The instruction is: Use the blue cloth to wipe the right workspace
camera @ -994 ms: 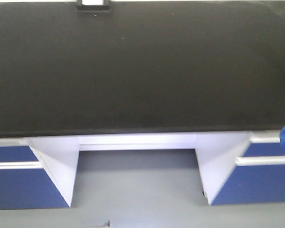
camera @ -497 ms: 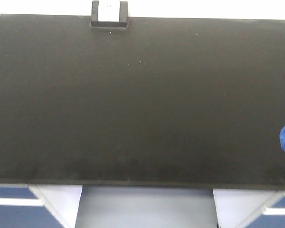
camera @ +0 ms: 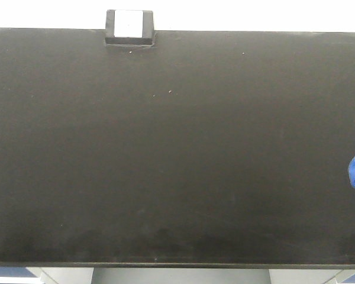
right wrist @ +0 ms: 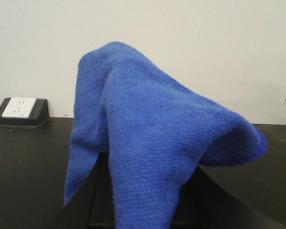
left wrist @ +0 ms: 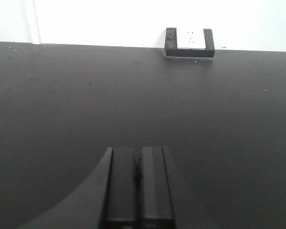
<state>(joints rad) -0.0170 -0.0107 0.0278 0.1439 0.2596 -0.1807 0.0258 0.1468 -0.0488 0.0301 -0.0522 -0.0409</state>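
The left gripper (left wrist: pixel 138 183) pointed across the worktop (left wrist: pixel 62 105) toward its rear edge, with the black box (left wrist: pixel 189 42) ahead and slightly to the right. Its jaws were together, with nothing between them. The right gripper (right wrist: pixel 97 205) was almost wholly covered by the blue cloth (right wrist: pixel 152 152). Whether its jaws were apart or clamped could not be determined.

The cloth was draped like a tent, peak uppermost. Its folds ran downward, and one rounded lobe spread to the side away from the box. In the front-facing view only a sliver of the cloth showed at the frame edge, well apart from the box.

The worktop was wide, matte black and marked by a few pale specks. The box, white-faced, stood at the rear edge against a white wall (right wrist: pixel 205 43).
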